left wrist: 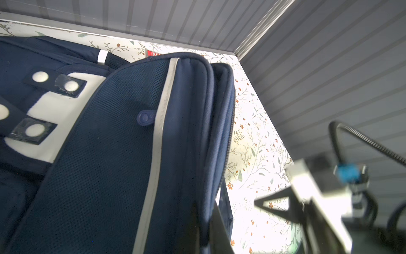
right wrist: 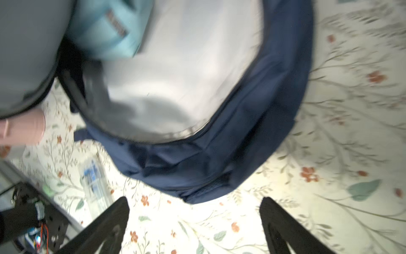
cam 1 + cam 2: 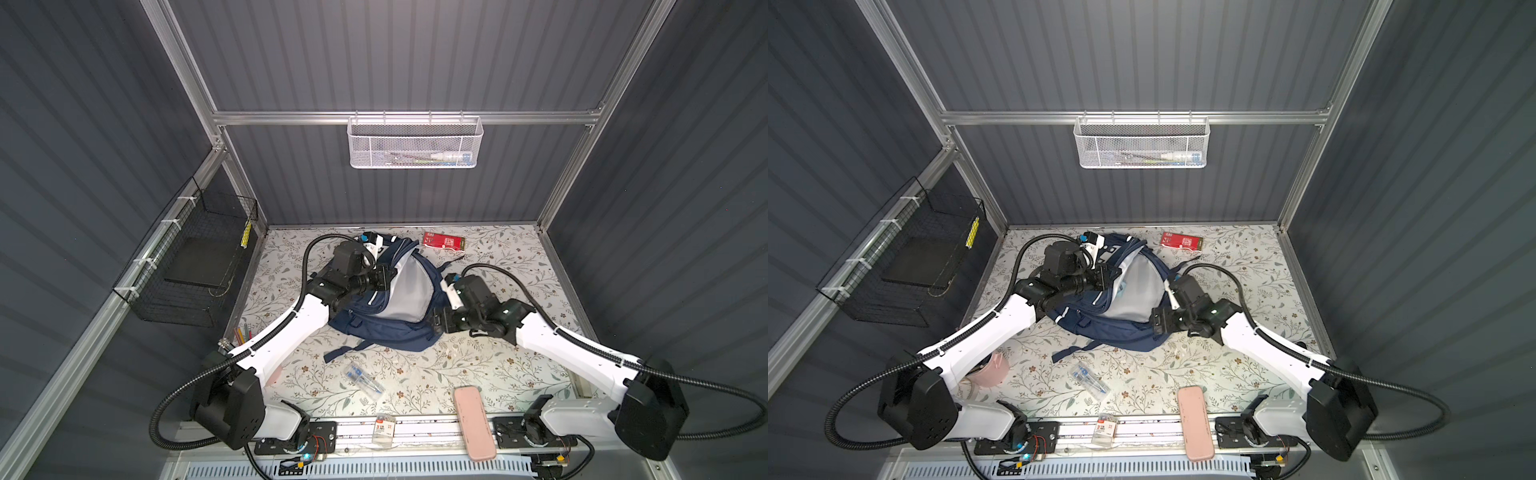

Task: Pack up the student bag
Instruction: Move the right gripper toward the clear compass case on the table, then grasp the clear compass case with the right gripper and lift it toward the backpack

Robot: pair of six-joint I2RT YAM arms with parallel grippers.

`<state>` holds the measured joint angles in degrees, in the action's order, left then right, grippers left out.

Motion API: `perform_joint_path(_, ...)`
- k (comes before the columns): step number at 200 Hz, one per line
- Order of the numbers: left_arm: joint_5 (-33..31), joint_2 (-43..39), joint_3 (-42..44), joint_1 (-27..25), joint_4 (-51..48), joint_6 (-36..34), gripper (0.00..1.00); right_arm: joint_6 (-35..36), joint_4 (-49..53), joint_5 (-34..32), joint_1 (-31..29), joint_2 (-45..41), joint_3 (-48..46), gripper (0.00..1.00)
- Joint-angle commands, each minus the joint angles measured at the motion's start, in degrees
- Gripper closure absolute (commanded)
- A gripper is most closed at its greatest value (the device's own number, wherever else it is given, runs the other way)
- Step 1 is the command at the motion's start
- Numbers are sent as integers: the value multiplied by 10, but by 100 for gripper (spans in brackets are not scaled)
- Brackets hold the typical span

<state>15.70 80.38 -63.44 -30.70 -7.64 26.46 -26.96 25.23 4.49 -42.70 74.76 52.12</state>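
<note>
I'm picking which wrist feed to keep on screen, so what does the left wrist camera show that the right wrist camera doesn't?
Only the left wrist view: the student bag from outside, with its white patch, a grey reflective stripe, and a red box beyond it. Only the right wrist view: the bag's pale grey lining, a light-blue pouch inside, a clear pen pack beside the bag, and the right gripper, open and empty. Both: the navy bag and the floral table cover.
</note>
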Motion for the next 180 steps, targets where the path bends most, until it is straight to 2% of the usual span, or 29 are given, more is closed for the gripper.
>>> perform_joint_path(1, -6, 8, 3, 11, 18, 19, 100, -29, 31, -21, -82, 46, 34, 3)
perform_joint_path(20, -6, 19, -9, 11, -2, 18, 100, -12, 23, -47, -150, 92, 60, 1)
perform_joint_path(50, 6, 25, -16, 11, 3, 25, 100, 27, 42, -14, -212, 196, 139, 1)
perform_joint_path(86, -1, 21, -16, 11, -7, 26, 100, 99, 84, -5, -280, 302, 254, 1)
perform_joint_path(125, 7, 28, -20, 11, -11, 23, 100, 122, 110, 28, -297, 375, 316, 2)
perform_joint_path(180, 12, 26, -20, 11, -12, 26, 100, 141, 131, -22, -315, 433, 360, 4)
